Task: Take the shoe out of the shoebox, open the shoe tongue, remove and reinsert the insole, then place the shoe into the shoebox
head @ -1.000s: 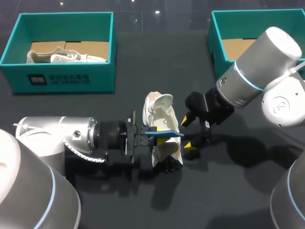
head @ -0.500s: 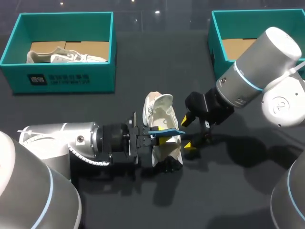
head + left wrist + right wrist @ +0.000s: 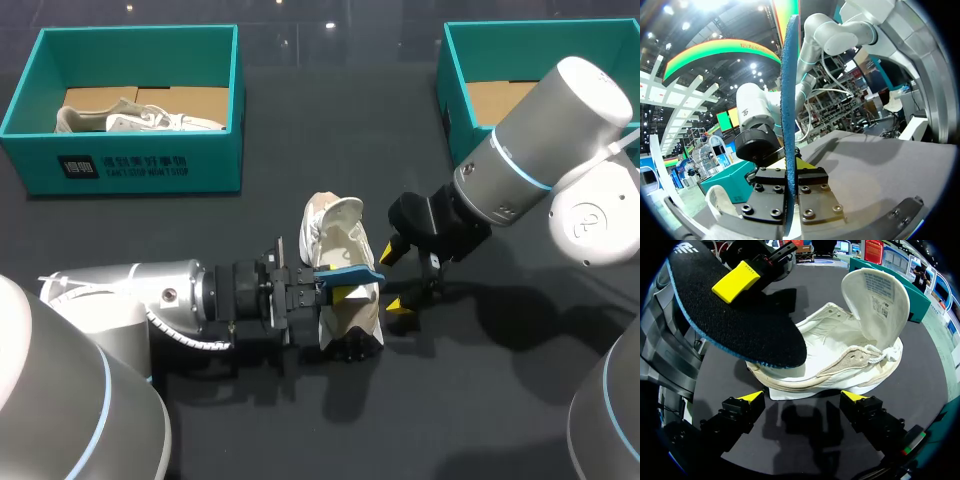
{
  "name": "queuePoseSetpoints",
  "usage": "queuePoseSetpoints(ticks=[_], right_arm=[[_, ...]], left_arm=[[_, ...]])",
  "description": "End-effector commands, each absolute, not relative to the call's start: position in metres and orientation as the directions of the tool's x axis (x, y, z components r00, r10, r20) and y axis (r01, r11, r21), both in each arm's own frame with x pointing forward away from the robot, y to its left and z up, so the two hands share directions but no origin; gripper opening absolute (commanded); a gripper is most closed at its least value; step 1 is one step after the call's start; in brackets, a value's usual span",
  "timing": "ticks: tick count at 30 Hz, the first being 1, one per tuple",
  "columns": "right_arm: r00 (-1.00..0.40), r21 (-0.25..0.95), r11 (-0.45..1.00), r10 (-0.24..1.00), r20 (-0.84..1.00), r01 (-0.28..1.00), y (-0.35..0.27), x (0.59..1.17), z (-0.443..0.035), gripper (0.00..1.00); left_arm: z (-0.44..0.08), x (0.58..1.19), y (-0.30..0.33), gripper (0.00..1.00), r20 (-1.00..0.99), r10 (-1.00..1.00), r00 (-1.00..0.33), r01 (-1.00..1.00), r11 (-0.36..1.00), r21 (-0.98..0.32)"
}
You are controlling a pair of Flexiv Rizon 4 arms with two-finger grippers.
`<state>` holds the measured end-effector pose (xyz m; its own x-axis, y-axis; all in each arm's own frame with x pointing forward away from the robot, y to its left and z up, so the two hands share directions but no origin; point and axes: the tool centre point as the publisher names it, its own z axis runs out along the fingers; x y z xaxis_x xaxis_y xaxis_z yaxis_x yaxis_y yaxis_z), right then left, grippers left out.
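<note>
The head view alone gives the layout. The white lace-up shoe (image 3: pixel 345 240) lies out of its box on the dark table (image 3: pixel 500 400), between 2 teal cardboard boxes. The left shoebox (image 3: pixel 120 165) holds a second white shoe (image 3: pixel 140 118), and the right shoebox (image 3: pixel 455 95) sits partly behind my right arm. The left gripper (image 3: pixel 335 292) is clenched on the flat blue-edged insole (image 3: pixel 347 274), holding it just above the nearer part of the shoe.

The left wrist view shows that insole (image 3: pixel 788 100) only edge-on, as a thin blue strip standing between the 2 fingers, both pressed against it.

The right wrist view adds the insole's black face and the shoe's tongue (image 3: pixel 875 295), which is folded wide open. It also shows the right gripper (image 3: pixel 805 396) released, its 2 yellow tips spread with nothing between them, low beside the shoe's sole edge.

Since 1 second ago the left wrist has rolled. The insole, then a thin line from above, now shows more of its blue face. The right arm and the shoe have not shifted.

There is white print on the left shoebox's front and a small printed label inside the tongue. Neither is clear enough to read.
</note>
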<state>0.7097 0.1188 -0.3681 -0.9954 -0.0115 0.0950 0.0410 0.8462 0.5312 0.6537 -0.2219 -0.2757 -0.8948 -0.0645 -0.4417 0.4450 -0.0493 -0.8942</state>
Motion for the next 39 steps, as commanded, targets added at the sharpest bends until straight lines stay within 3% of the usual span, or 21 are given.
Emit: queuePoseSetpoints(ticks=[1, 39], right_arm=[[-0.996, 0.53, 0.847, -0.01, 0.094, 0.041, 0.12, 0.709, -0.369, 1.0], [-0.996, 0.53, 0.847, -0.01, 0.094, 0.041, 0.12, 0.709, -0.369, 1.0]], left_arm=[[-0.281, 0.656, -0.224, 0.0, -0.45, -0.057, -0.891, 0.453, -0.057, -0.89], [-0.329, 0.687, -0.213, 0.0, -0.485, -0.056, -0.873, 0.481, 0.079, -0.873]])
